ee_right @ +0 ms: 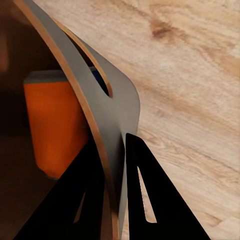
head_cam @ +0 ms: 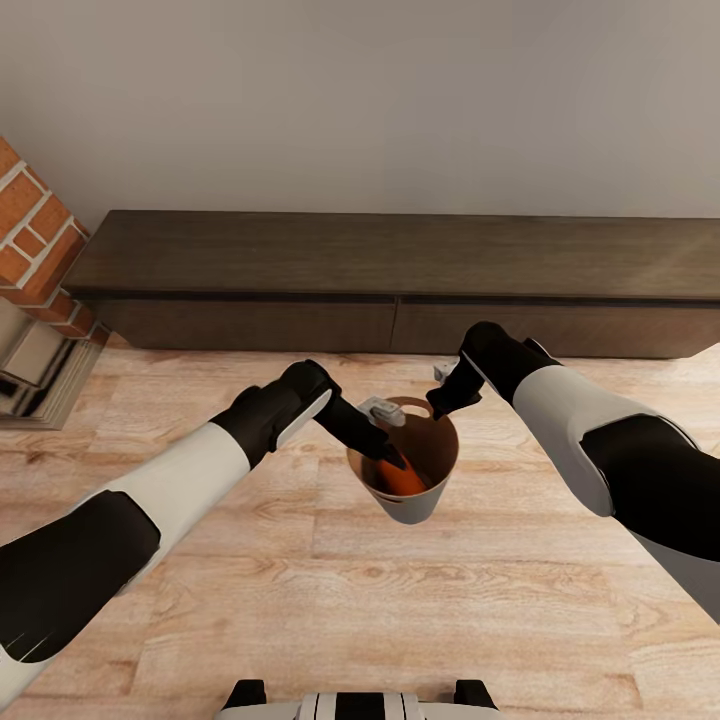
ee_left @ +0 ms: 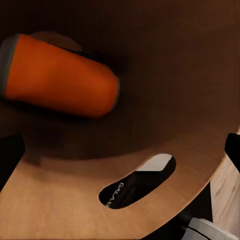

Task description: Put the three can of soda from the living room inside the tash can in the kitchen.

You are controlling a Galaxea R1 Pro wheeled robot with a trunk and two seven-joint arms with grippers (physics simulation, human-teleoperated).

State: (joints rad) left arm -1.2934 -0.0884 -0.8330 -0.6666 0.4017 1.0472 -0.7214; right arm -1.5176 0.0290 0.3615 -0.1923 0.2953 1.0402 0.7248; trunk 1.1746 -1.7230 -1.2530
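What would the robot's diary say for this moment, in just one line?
place: living room floor | right end effector: pinching trash can rim | left end effector: inside can | inside: orange soda can, something blue behind

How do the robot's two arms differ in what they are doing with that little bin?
The right gripper pinches the trash can's rim wall, one finger inside, one outside. The left gripper reaches down inside the bin, by an orange soda can lying there. Both meet at the lifted bin.
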